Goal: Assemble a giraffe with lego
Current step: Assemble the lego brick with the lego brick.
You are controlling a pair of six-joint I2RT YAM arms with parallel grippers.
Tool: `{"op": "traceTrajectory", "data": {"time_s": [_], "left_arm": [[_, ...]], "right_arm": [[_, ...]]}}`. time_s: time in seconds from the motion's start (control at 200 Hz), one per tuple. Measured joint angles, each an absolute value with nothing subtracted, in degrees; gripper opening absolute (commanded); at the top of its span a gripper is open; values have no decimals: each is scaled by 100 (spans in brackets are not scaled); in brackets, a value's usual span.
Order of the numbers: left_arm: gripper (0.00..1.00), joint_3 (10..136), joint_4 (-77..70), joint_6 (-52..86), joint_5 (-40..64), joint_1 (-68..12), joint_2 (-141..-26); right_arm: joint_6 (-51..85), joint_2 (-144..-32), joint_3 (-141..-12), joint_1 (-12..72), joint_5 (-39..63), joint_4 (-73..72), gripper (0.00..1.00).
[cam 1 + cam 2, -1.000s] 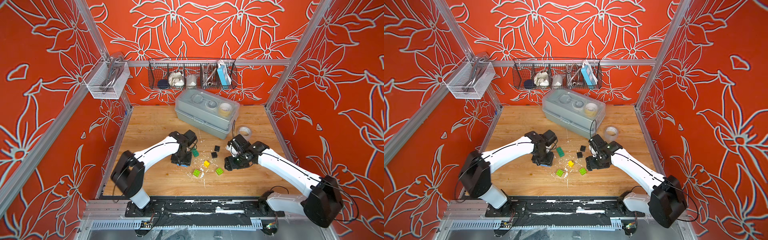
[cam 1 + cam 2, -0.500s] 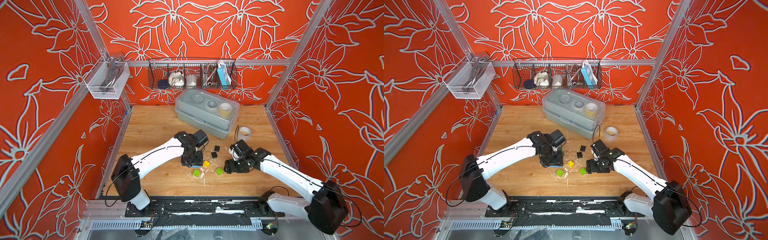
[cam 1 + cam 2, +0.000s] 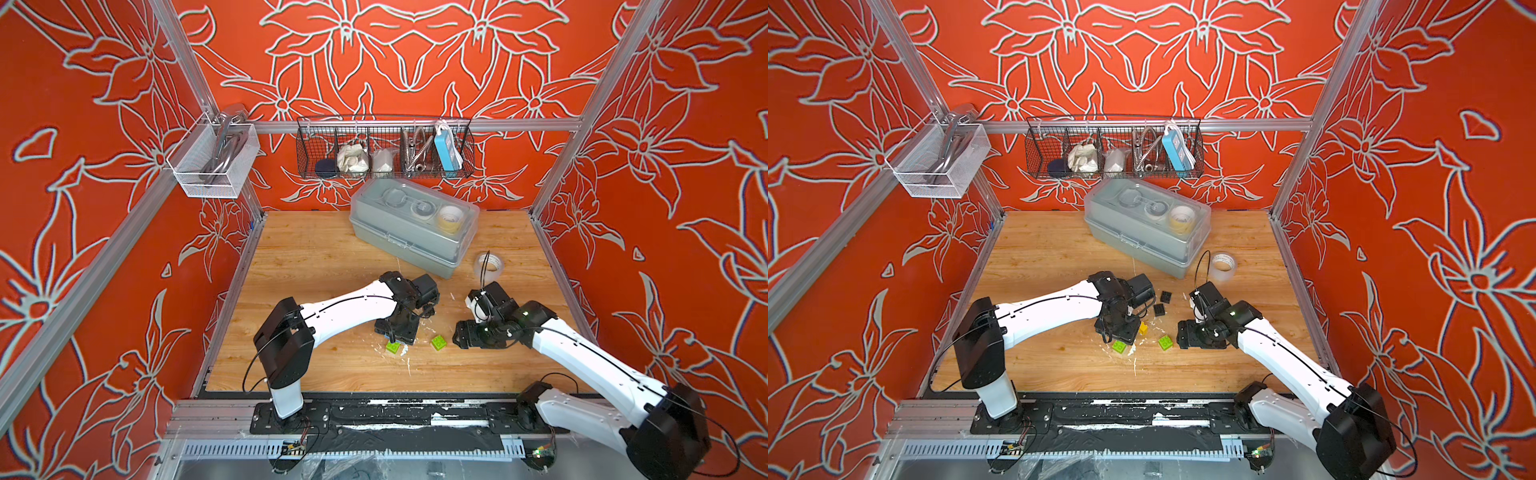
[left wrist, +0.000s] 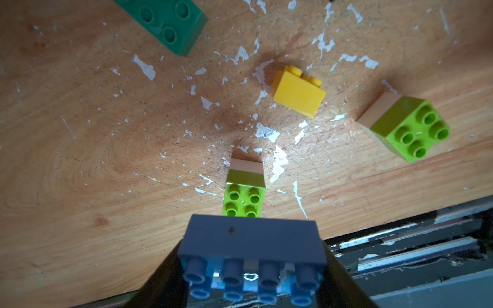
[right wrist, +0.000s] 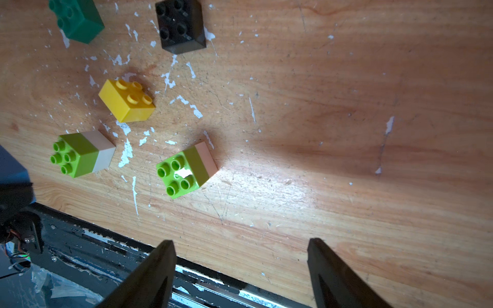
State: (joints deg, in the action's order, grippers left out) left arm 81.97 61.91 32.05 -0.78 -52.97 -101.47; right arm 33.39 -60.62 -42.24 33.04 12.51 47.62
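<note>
My left gripper (image 4: 253,256) is shut on a long blue brick (image 4: 252,240), held just above and beside a lime-on-white stack (image 4: 244,197). A second lime-on-white stack (image 5: 184,170) stands to its right, a short way ahead of my right gripper (image 5: 241,241), which is open and empty. A yellow brick (image 4: 297,92), a dark green brick (image 4: 165,24) and two black bricks (image 3: 1166,296) lie loose behind them. In both top views the left gripper (image 3: 397,328) hides part of the pile. Only loose lego shows; an assembled giraffe is out of view.
A grey lidded box (image 3: 415,232) and a tape roll (image 3: 488,266) sit at the back right of the wooden table (image 3: 311,257). Wire baskets (image 3: 384,149) hang on the back wall. The black front rail (image 3: 374,411) runs close below the bricks. White flecks litter the wood.
My left arm has carried the blue brick rightward and toward the front, to the left lime stack. My right gripper has drifted slightly frontward and its jaws have spread wider.
</note>
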Motion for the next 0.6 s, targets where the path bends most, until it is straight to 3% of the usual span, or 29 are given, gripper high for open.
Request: {"op": "traceTrajectory", "data": {"time_s": [0.601], "left_arm": [[41, 8119, 5988, 2910, 132, -5301, -10444]], "right_arm": [[3341, -6069, -4224, 3223, 1247, 4805, 85]]}}
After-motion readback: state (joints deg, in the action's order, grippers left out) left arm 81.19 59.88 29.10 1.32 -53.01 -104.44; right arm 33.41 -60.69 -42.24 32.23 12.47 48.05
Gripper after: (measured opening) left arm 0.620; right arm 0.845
